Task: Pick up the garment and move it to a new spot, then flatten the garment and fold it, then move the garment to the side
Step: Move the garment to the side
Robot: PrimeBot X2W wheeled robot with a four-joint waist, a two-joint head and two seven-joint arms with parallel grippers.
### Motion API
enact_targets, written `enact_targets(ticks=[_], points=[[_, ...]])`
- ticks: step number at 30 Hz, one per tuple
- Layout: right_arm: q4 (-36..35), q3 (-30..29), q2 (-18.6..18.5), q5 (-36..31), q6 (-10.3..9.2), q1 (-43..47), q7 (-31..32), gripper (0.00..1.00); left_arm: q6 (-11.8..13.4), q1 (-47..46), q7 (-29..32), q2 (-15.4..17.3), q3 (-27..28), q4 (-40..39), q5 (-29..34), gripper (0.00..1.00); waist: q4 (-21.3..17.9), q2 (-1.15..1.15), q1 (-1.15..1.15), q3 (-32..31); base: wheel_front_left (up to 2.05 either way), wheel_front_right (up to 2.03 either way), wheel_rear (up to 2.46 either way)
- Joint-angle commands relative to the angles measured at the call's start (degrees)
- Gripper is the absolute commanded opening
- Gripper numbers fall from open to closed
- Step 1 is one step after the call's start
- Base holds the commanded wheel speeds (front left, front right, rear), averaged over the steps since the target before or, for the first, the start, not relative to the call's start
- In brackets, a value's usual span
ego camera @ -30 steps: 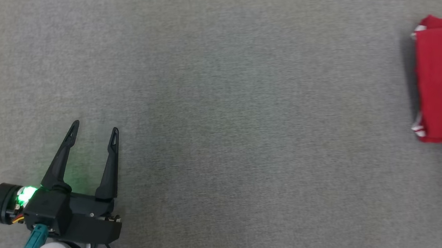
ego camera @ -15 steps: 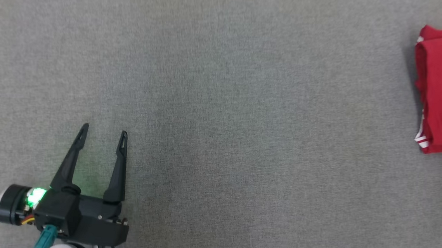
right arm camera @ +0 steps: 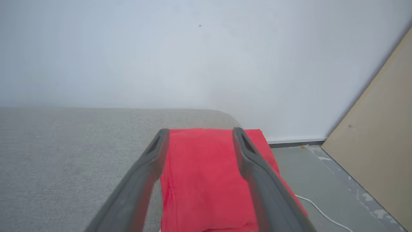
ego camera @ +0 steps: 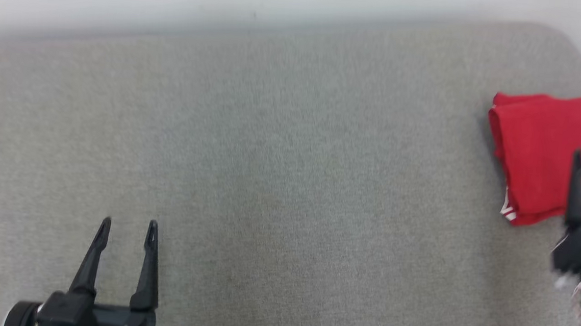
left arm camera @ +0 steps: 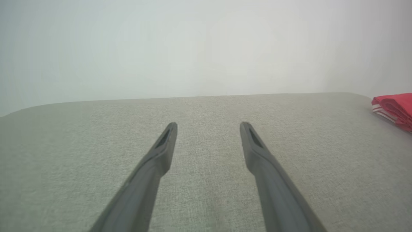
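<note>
head cam steep down over grey surface; wrist cams low, facing wall; all three share garment

Your left claw sits at the head view's lower left, fingers parted and pointing up, while your right claw has its fingers equally wide.
</note>
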Motion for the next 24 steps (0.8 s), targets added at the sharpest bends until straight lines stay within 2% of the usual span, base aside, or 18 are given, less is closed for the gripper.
enact_targets(ticks=[1, 5, 11, 15, 24], points=[[-2.4, 0.3, 3.7, 0.5, -0.08, 4.1, -1.5, 1.0, 0.2, 2.0, -0.2, -0.4, 0.9, 0.0, -1.2, 1.0, 1.7, 0.0, 0.01, -6.3, 0.0, 0.0, 0.0], [-5.4, 3.1, 9.4, 1.3, -0.05, 10.3, -4.6, 1.0, 1.0, 3.7, -0.2, -0.8, 3.2, 1.5, -3.1, 1.0, 2.5, 0.0, 0.01, -8.4, 0.0, 0.0, 0.0], [-5.2, 5.0, 13.9, 0.4, -0.05, 15.3, -6.7, 1.0, 1.2, 5.4, -0.2, -0.9, 4.1, 2.6, -3.0, 1.0, 3.4, 0.0, 0.01, -10.7, 0.0, 0.0, 0.0], [-3.5, 8.5, 15.3, -0.7, -0.04, 17.9, -7.9, 1.0, 2.1, 7.4, -0.2, -1.0, 4.4, 4.5, -2.3, 1.0, 3.5, 0.0, 0.01, -12.6, 0.0, 0.0, 0.0], [0.9, 14.6, 15.9, -1.9, -0.05, 18.6, -10.9, 1.0, 4.5, 9.1, -0.2, -1.1, 5.9, 5.9, -3.5, 1.0, 3.4, 0.0, 0.01, -13.8, 0.0, 0.0, 0.0]])
